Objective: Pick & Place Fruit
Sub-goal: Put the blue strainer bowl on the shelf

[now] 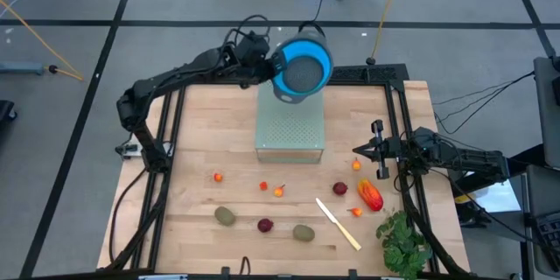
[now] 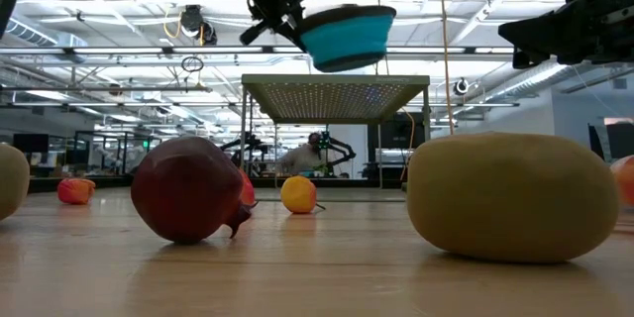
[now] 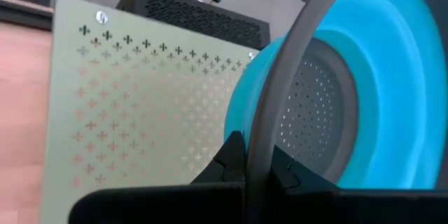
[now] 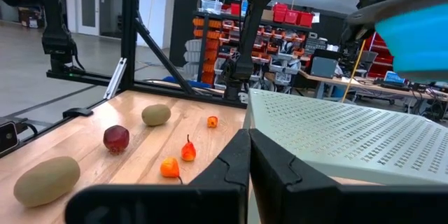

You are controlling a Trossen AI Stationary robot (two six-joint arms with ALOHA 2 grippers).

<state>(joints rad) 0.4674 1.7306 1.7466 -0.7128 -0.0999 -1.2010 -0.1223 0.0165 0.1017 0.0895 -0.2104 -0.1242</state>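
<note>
Blue colander [image 1: 302, 67], grey perforated centre, grey rim: rim pinched between shut left jaws, bowl tilted, raised above far edge of platform.
Pale green perforated platform [image 1: 290, 127]: raised on legs, directly below left jaws, just beside shut right jaws on their inner side.
Cream knife [image 1: 338, 223]: flat on wooden table [image 1: 192, 201], near front edge, well apart from left jaws, nearer right jaws.
Green leafy bunch [image 1: 402, 241]: front right corner of table, in front of right jaws, well apart from left jaws.
</note>
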